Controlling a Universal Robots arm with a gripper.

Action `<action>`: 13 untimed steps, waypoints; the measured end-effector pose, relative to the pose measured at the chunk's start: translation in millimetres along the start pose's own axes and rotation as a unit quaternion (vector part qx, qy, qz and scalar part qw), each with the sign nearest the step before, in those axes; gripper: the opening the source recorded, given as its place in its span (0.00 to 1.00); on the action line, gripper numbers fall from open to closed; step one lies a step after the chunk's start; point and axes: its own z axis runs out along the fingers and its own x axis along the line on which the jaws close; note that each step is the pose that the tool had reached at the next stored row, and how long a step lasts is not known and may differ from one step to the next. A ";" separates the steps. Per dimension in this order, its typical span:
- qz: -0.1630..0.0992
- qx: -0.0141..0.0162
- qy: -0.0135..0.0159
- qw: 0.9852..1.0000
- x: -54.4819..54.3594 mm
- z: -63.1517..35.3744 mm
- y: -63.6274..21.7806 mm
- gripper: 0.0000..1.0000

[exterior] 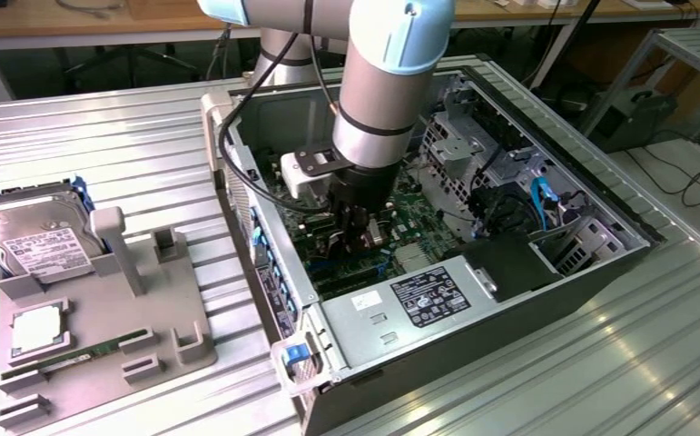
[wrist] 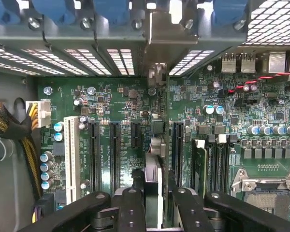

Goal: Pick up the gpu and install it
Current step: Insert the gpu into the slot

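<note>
Gripping the thin dark edge-on gpu card [wrist: 154,145] between closed black gripper [wrist: 152,203] fingers, centre frame, long axis running toward the silver bracket slots, directly above a black motherboard expansion slot [wrist: 176,150].

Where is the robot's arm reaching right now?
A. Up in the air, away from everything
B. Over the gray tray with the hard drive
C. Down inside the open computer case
C. In the exterior view the arm goes down into the open computer case, with its gripper just above the green motherboard, far from the gray tray with the hard drive.
</note>
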 end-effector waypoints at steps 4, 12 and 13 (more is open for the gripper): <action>0.000 0.000 0.002 1.000 0.3 -2.1 0.1 0.34; 0.000 0.005 0.003 1.000 -5.5 -48.8 0.2 0.34; 0.000 0.005 0.003 1.000 -5.9 -53.0 0.3 0.34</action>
